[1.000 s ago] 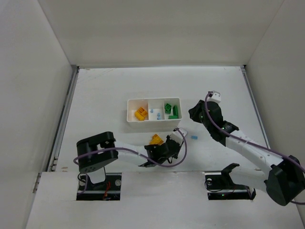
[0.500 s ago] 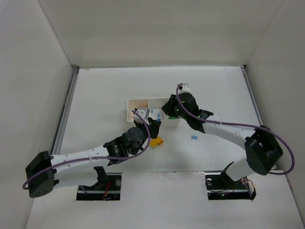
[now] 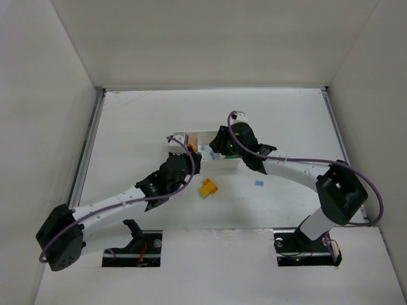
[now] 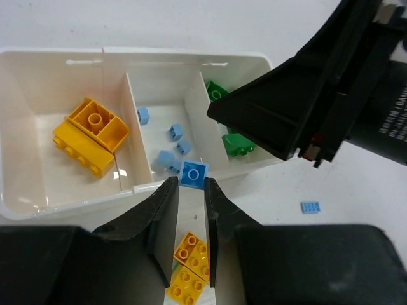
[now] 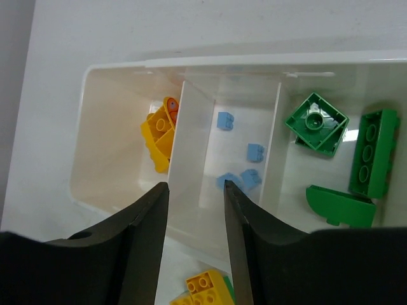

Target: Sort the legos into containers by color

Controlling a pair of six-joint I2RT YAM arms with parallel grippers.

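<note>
My left gripper (image 4: 191, 183) is shut on a small blue lego (image 4: 193, 173) and holds it over the near wall of the white tray (image 4: 38, 203), in front of the middle compartment. That compartment holds several pale blue legos (image 4: 172, 132). The left one holds yellow legos (image 4: 89, 130) and the right one green legos (image 4: 236, 143). My right gripper (image 5: 194, 190) is open and empty above the middle compartment. In the top view both grippers, left (image 3: 193, 159) and right (image 3: 218, 145), hang over the tray (image 3: 202, 135).
A yellow lego (image 3: 208, 188) with green under it lies on the table just in front of the tray; it also shows in the left wrist view (image 4: 189, 267). A small flat blue piece (image 3: 259, 183) lies on the table right of it. The right gripper's black body (image 4: 318, 95) hangs over the tray's right end.
My left gripper has risen and moved from the table in front of the tray's right end to the tray's near wall. My right gripper has swung left from beside the tray to above it.
</note>
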